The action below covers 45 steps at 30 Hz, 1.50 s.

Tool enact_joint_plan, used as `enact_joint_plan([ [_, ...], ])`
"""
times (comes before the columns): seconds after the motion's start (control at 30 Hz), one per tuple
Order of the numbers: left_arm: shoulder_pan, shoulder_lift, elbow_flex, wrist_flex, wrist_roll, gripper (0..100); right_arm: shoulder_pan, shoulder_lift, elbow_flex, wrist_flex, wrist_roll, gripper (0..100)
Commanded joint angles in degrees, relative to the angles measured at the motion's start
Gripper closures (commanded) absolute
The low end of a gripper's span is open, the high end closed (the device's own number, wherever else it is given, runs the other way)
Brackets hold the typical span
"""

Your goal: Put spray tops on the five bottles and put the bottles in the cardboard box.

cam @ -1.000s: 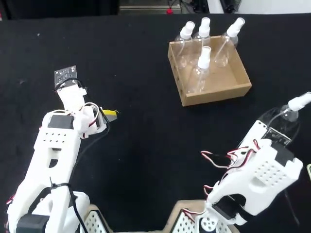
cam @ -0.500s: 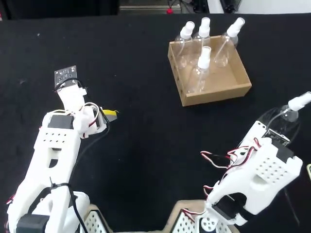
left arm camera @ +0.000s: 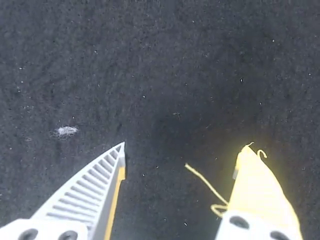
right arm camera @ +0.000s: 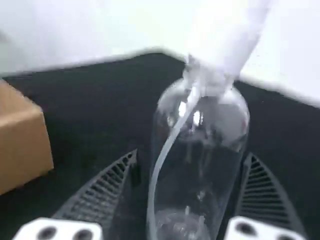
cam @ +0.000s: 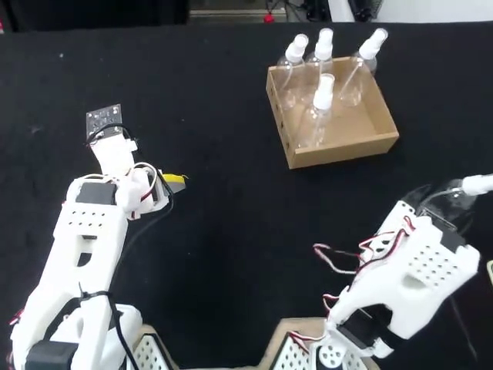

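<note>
Left hand [left arm camera: 183,147]: tips wide apart, holds nothing, low over bare black table [cam: 231,92]. Right hand [right arm camera: 192,155]: opening around clear bottle [right arm camera: 200,130], near right edge of table in high view. Bottle leans over, white spray top [cam: 478,183] on, pointing away from arm. Cardboard box [cam: 343,151] sits further back on table, apart from that bottle. Four bottles [cam: 314,116] with spray tops stand inside box.
</note>
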Motion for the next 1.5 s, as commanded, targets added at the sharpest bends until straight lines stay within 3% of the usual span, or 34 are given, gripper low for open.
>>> enact_joint_plan([
  [0.0,0.1,-0.6,-0.5,-1.1,0.3,67,-0.8,-0.5,2.1,-3.5,-0.1,70.7],
  [0.13,0.1,-0.6,-0.5,-1.1,0.2,67,-0.8,-0.5,2.5,-3.6,-0.1,69.7],
  [0.27,0.0,-0.6,-0.5,-1.1,0.2,67,-0.7,-0.5,2.6,-3.6,-0.2,59.9],
  [0.47,0.0,-0.6,-0.6,-1.1,0.2,67,-0.7,-1.8,3.8,-4.0,-0.1,59.6],
  [0.8,0.0,-0.6,-0.7,-1.1,0.2,67,-0.6,-28.7,20.4,-2.4,-0.1,59.6],
  [0.9,0.0,-0.6,-0.7,-1.1,0.2,67,-0.6,-36.1,20.8,4.9,2.5,60.5],
  [1.03,0.0,-0.6,-0.7,-1.1,0.1,67,-2.2,-45.6,19.1,23.5,7.6,66.0],
  [1.33,0.0,-0.6,-0.7,-1.1,0.1,67,0.8,-69.0,20.0,50.8,7.5,67.2],
  [1.47,0.0,-0.6,-0.7,-1.1,0.1,67,1.1,-79.3,17.0,68.4,7.6,67.0],
])
